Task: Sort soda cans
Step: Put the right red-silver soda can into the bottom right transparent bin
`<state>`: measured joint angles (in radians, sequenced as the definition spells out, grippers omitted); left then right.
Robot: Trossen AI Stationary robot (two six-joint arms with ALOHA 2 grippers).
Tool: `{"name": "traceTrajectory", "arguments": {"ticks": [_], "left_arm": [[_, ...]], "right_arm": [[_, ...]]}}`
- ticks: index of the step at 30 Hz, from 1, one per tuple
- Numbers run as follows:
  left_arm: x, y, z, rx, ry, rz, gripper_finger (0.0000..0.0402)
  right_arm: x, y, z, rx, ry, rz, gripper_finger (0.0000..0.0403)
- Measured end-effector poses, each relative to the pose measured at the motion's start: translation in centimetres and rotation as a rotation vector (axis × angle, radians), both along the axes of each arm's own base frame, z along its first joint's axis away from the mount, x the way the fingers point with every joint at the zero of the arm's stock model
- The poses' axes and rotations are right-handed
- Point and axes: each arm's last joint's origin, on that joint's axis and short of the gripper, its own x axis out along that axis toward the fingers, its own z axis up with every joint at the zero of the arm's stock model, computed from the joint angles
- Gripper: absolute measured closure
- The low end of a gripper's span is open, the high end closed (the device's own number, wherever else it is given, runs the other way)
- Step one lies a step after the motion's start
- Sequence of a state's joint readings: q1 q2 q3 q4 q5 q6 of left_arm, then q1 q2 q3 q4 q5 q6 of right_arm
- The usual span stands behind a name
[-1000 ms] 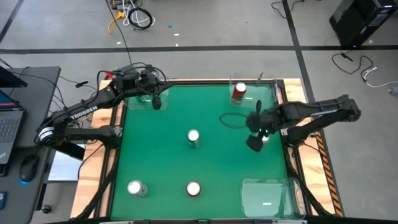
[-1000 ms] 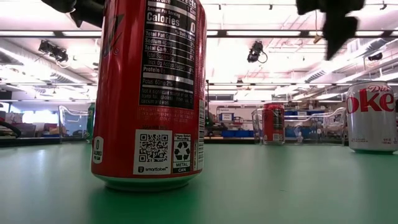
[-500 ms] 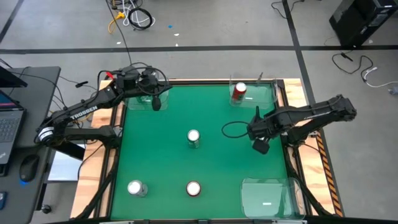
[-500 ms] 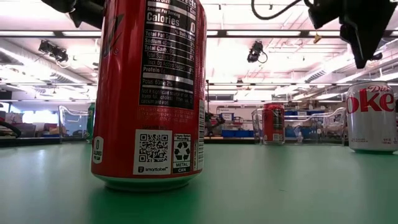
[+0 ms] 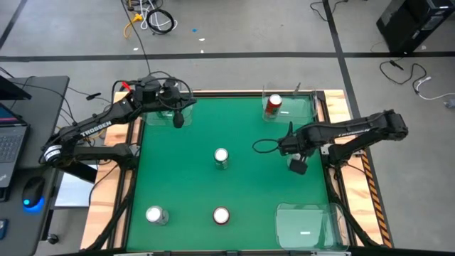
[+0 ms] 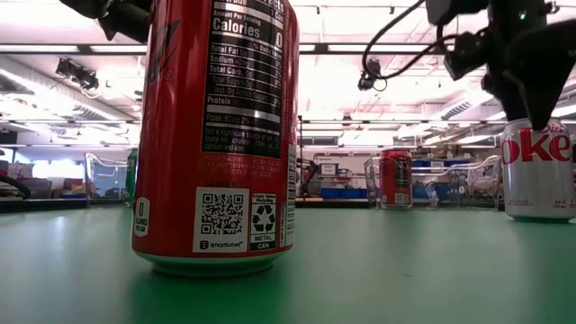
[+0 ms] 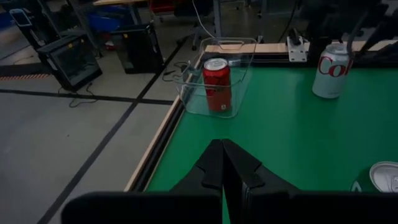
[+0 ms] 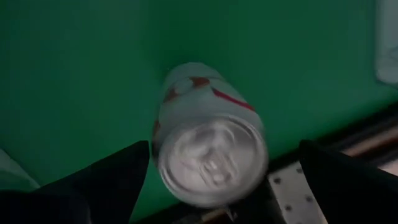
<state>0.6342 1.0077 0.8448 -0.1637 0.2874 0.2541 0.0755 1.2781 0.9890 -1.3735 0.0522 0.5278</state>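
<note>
One can [image 5: 273,105] stands in the far-right tray [image 5: 304,107]; three cans [image 5: 221,158] stand mid-table and near.

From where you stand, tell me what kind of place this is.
Probably a robotics lab or workshop. A green-topped table carries soda cans and clear trays between two arms. A laptop and mouse sit beside it, loose cables lie on the bare floor, and long ceiling lights run overhead.

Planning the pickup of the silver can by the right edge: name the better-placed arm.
Right. Its open pincer hangs directly over the silver can, fingers either side. The left pincer is shut, at the far-left corner.
</note>
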Motion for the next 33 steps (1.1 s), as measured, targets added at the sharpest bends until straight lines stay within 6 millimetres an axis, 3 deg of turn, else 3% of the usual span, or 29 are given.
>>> {"name": "traceTrajectory", "arguments": {"ticks": [5, 9, 12, 19, 24, 33], "left_arm": [[0.0, 0.0, 0.0, 0.001, 0.0, 0.0, 0.04], [0.0, 0.0, 0.0, 0.001, 0.0, 0.0, 0.04], [0.0, 0.0, 0.0, 0.001, 0.0, 0.0, 0.04], [0.0, 0.0, 0.0, 0.002, 0.0, 0.002, 0.04], [0.0, 0.0, 0.0, 0.003, 0.0, 0.002, 0.04], [0.0, 0.0, 0.1, 0.008, -0.004, 0.005, 0.04]], "right_arm": [[-0.1, -0.2, -2.0, 0.048, -0.002, -0.014, 0.0012], [-0.6, -0.4, -3.0, 0.072, 0.036, -0.03, 0.0056], [-0.7, -0.4, -3.0, 0.082, 0.037, -0.024, 0.0116], [0.1, -0.4, -1.8, 0.076, -0.016, -0.005, 0.0118], [1.1, -0.1, 1.4, 0.129, -0.096, -0.036, 0.0118], [1.5, 2.8, 11.1, 0.274, -0.244, -0.117, 0.0118]]}}
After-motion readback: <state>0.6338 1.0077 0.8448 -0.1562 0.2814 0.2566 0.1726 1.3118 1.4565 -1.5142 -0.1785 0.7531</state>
